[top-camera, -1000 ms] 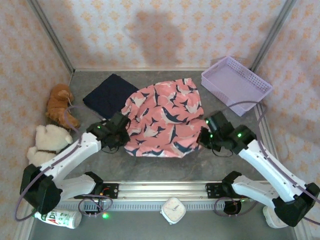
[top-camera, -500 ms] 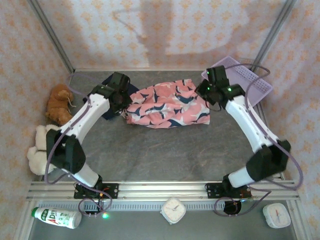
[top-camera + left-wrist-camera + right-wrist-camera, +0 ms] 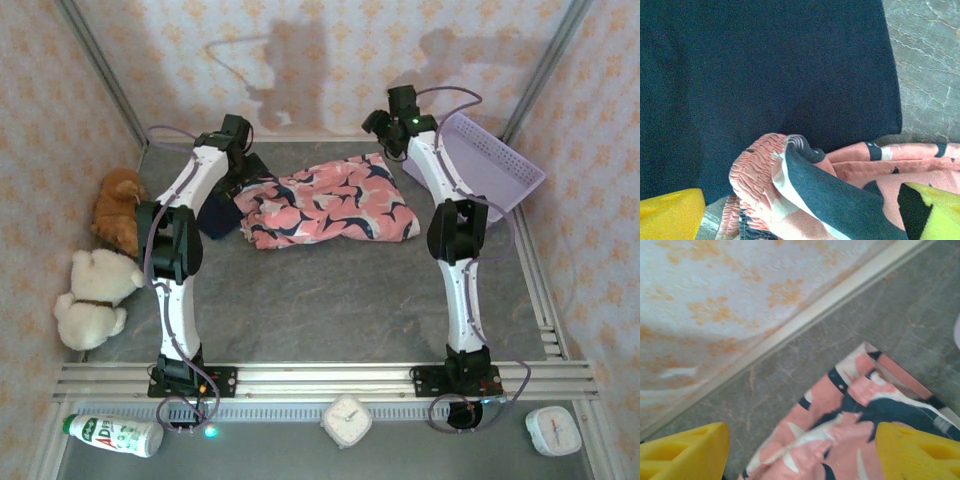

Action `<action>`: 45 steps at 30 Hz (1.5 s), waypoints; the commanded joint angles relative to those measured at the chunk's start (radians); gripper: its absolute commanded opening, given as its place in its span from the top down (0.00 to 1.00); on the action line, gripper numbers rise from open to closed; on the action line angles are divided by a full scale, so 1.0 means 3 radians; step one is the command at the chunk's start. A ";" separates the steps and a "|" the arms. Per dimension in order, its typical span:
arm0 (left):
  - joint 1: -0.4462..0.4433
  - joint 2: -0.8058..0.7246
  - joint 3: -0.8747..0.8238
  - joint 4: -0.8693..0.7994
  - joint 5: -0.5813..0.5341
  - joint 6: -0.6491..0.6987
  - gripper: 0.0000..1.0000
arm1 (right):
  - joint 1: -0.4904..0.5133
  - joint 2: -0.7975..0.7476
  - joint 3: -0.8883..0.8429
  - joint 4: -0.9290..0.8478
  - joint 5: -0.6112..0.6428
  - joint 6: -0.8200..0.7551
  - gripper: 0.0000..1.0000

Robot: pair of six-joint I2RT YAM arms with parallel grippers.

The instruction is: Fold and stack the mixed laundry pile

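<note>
The salmon-pink shark-print garment [image 3: 330, 205] lies folded in a wide band at the back middle of the table. Its left end overlaps the dark navy garment [image 3: 215, 212], which lies flat at the back left. My left gripper [image 3: 245, 168] hangs open over that overlap. In the left wrist view its yellow fingertips [image 3: 670, 215] stand wide apart around the bunched pink waistband [image 3: 767, 175] without touching it, on the navy cloth [image 3: 765, 65]. My right gripper [image 3: 382, 128] is open above the pink garment's far right corner [image 3: 855, 435], with nothing between its fingertips [image 3: 917, 452].
A lavender lattice basket [image 3: 490, 165] stands at the back right, close to the right arm. Brown [image 3: 118, 205] and cream [image 3: 95, 290] plush toys sit along the left wall. A bottle [image 3: 115, 433] and two small clocks [image 3: 347, 420] lie in front of the rail.
Both grippers carried the pink garment's near edge to the back, folding it in half. Both then opened and let it go, and the arms now stretch toward the back wall.
</note>
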 commanded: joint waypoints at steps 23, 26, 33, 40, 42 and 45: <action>-0.0763 -0.0199 -0.1140 0.0521 -0.0116 0.0466 0.52 | 0.0307 -0.0773 -0.2530 0.0423 -0.0020 -0.0256 0.54; -0.0766 -0.0080 -0.1116 0.0267 -0.0266 0.0846 0.46 | 0.0250 -0.0690 -0.2460 0.0164 0.0192 -0.0470 0.53; -0.0987 -0.0357 -0.1790 0.0198 -0.0118 0.1018 0.30 | 0.0223 -0.1025 -0.3023 -0.0128 0.0510 -0.0751 0.53; -0.1540 -0.1037 -0.2675 0.0481 0.0290 0.0257 0.22 | 0.0225 -0.1843 -0.4080 -0.0306 0.0568 -0.0694 0.53; -0.1649 -0.1180 -0.2651 0.0386 0.0284 0.0117 0.18 | 0.0225 -0.2099 -0.4277 -0.0376 0.0539 -0.0640 0.53; -0.1647 -0.1392 -0.2402 0.0121 0.0057 0.0080 0.05 | 0.0225 -0.2415 -0.4309 -0.0427 0.0466 -0.0652 0.46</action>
